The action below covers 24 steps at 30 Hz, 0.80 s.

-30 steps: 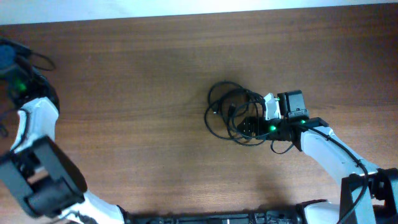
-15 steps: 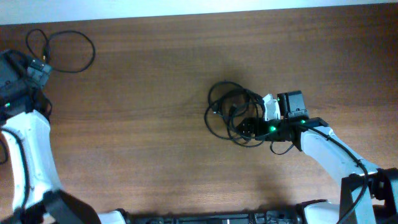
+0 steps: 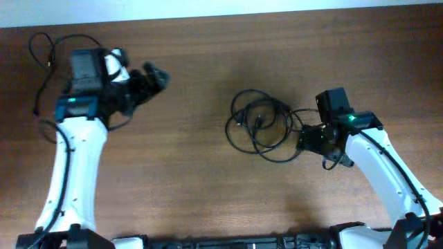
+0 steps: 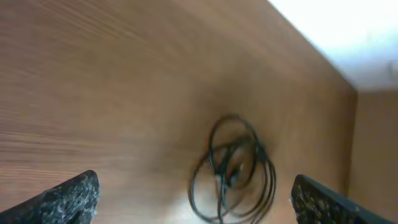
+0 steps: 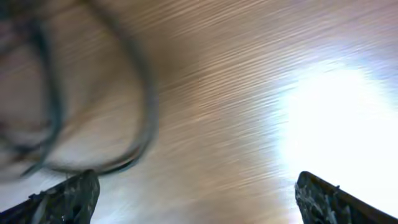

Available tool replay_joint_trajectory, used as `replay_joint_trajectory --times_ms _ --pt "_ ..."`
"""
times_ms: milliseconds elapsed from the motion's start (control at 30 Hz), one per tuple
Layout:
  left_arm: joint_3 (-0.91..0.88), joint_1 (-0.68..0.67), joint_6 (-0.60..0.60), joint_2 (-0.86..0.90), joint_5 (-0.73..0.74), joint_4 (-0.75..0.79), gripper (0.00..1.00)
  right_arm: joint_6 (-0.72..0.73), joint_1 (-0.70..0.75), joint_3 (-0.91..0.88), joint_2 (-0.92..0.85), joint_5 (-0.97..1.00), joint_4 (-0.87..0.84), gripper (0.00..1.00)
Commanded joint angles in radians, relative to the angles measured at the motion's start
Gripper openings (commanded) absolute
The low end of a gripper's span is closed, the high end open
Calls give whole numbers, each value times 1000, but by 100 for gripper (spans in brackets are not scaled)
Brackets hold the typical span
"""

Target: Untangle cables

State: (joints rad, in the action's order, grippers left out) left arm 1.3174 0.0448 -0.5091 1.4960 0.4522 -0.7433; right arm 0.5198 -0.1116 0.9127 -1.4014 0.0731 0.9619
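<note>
A tangle of thin black cables (image 3: 261, 128) lies in overlapping loops at the table's middle. A separate black cable (image 3: 32, 47) lies looped at the far left corner, partly hidden under my left arm. My left gripper (image 3: 156, 76) is open and empty to the right of that loop, pointing toward the tangle. The left wrist view shows the tangle (image 4: 233, 168) well ahead between the wide-spread fingers (image 4: 69, 198). My right gripper (image 3: 304, 138) is open at the tangle's right edge, holding nothing. In the blurred right wrist view a cable loop (image 5: 144, 93) curves at upper left.
The wooden table (image 3: 187, 187) ends at a white strip (image 3: 221, 7) along the far edge, close behind the left cable. Both white arms reach in from the near side, left (image 3: 73, 173) and right (image 3: 387, 180).
My left arm has swung in from the left edge toward the tangle, over the separate cable, with its jaws now open. My right gripper has pulled back to the right, off the tangle.
</note>
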Motion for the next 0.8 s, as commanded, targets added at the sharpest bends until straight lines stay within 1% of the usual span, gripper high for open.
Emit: replay_joint_trajectory --times_ms 0,67,100,133,167,200,233,267,333,400,500,567,600,633,700,767 --pt "0 -185 57 -2 -95 2 99 74 12 25 5 212 -2 99" --pt "0 -277 104 8 -126 6 99 129 43 55 6 187 6 99" --pt "0 -324 117 17 -138 8 99 130 71 77 8 153 11 99" --pt "0 -380 151 32 -138 17 93 129 124 104 11 93 16 99" --pt "0 -443 251 53 -139 31 89 128 189 121 18 23 15 99" --pt "0 -499 355 79 -139 39 88 124 246 126 21 -27 14 99" --pt "0 -537 394 99 -139 45 88 108 296 126 23 -67 15 99" --pt "0 -581 416 130 -139 55 85 51 357 125 21 -109 16 99" --pt "0 -657 458 209 -159 85 69 -71 451 125 21 -172 28 99" --pt "0 -725 458 288 -161 112 68 -124 500 124 21 -175 35 99" --pt "0 -812 459 344 -161 130 69 -128 505 124 21 -175 38 99" --pt "0 -861 515 364 -164 150 70 -127 505 123 21 -175 38 99" --pt "0 -888 521 389 -184 172 70 -127 505 121 21 -175 38 99" --pt "0 -895 521 400 -187 177 69 -127 505 119 21 -175 40 99" --pt "0 -903 469 428 -187 198 65 -127 505 118 21 -175 52 99" --pt "0 -903 453 432 -187 228 65 -127 505 118 21 -175 52 99"
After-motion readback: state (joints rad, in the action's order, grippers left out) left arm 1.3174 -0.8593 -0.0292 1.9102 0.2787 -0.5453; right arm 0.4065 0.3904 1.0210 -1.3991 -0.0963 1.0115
